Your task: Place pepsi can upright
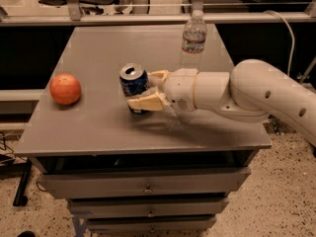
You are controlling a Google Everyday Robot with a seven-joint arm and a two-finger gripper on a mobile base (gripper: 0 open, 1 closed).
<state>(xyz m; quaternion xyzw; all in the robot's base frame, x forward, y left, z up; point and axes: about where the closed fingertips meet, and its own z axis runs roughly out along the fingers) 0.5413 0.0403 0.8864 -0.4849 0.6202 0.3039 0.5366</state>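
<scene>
The white gripper with tan fingers is opening around the dark-blue, silver-topped pepsi can at the grey table.

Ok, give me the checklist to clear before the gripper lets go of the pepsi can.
1. The gripper is opening around the pepsi can, over the middle of the table: ok.
2. Can's pull-tab end faces up, near upright: ok.
3. Can's base resting on the table: cannot tell.
4. Orange fruit well apart on the left: ok.
5. Water bottle apart, at the back: ok.
</scene>
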